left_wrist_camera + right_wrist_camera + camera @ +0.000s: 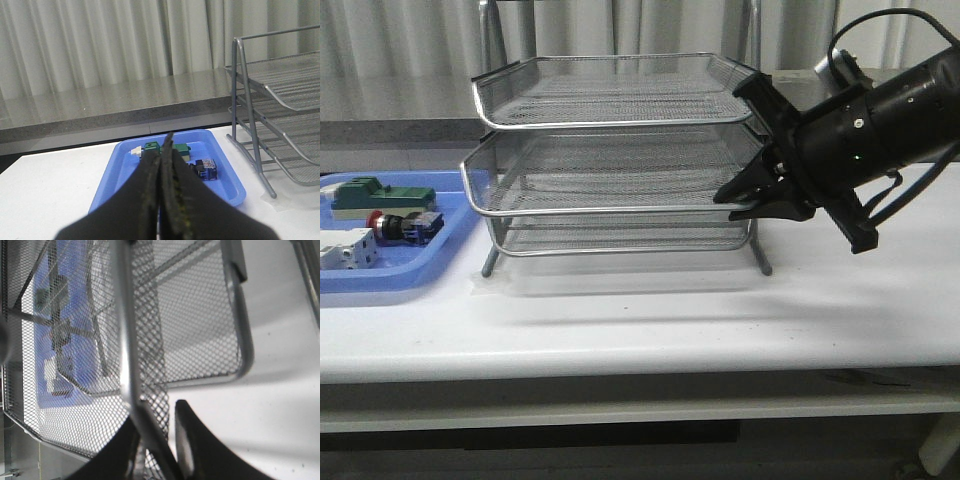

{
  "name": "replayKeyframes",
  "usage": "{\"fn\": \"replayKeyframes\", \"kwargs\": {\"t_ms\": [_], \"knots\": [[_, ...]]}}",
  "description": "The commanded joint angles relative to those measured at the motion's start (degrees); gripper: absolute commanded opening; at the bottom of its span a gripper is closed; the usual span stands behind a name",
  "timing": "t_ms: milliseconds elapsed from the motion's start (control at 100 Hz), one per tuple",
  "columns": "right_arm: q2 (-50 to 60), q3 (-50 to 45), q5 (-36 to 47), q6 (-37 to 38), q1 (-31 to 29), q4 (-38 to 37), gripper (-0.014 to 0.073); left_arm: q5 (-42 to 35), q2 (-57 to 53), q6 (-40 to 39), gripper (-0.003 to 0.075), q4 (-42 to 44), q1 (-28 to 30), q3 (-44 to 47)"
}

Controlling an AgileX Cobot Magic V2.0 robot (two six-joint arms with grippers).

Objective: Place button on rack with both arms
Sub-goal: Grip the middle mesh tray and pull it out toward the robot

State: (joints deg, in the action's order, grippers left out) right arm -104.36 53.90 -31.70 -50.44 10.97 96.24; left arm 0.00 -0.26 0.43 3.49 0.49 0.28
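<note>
On the blue tray (390,265) at the left end of the white counter (640,320) lies the button (405,227), on its side, red head pointing left and blue-black block to the right. Just behind it sits a green-topped block (375,194), and just in front, near the tray's left edge, a white block (345,248). In the left wrist view the button (206,168) shows past the dark fingers, close to the tray's (227,187) nearer-to-rack side.

Beside the tray, close to its right rim, stands the rack (610,160), three mesh tiers in a chrome frame, the middle tier pulled forward of the top one.

At the rack's right side, the right end effector (745,200) meets the front right corner of the middle tier; its wrist view shows the tier's rim (131,370) running between the two dark fingers (192,440), which stand narrowly apart around rim and mesh.

The left end effector (164,150) is out of the front view; its own camera shows the fingers pressed together, holding nothing, pointing toward the tray.
</note>
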Motion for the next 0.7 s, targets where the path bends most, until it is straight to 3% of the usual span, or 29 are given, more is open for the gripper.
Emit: {"fn": "replayKeyframes", "kwargs": {"t_ms": [0,520,610,690], "knots": [[3.23,-2.32,-1.54,-2.96,0.12,-4.46,0.0018,-4.38,-1.89,-0.43,-0.002,-0.03,0.05,1.88],[15.44,-16.27,-0.73,-6.87,0.12,-4.46,0.0021,-4.38,-1.89,-0.43,-0.002,-0.03,0.05,1.88],[15.6,-16.45,-0.68,-7.23,0.12,-4.46,0.0078,-4.38,-1.89,-0.43,-0.002,-0.03,0.05,1.88],[15.6,-16.45,-0.68,-7.33,0.12,-4.46,0.0205,-4.38,-1.89,-0.43,-0.002,-0.03,0.05,1.88]]}}
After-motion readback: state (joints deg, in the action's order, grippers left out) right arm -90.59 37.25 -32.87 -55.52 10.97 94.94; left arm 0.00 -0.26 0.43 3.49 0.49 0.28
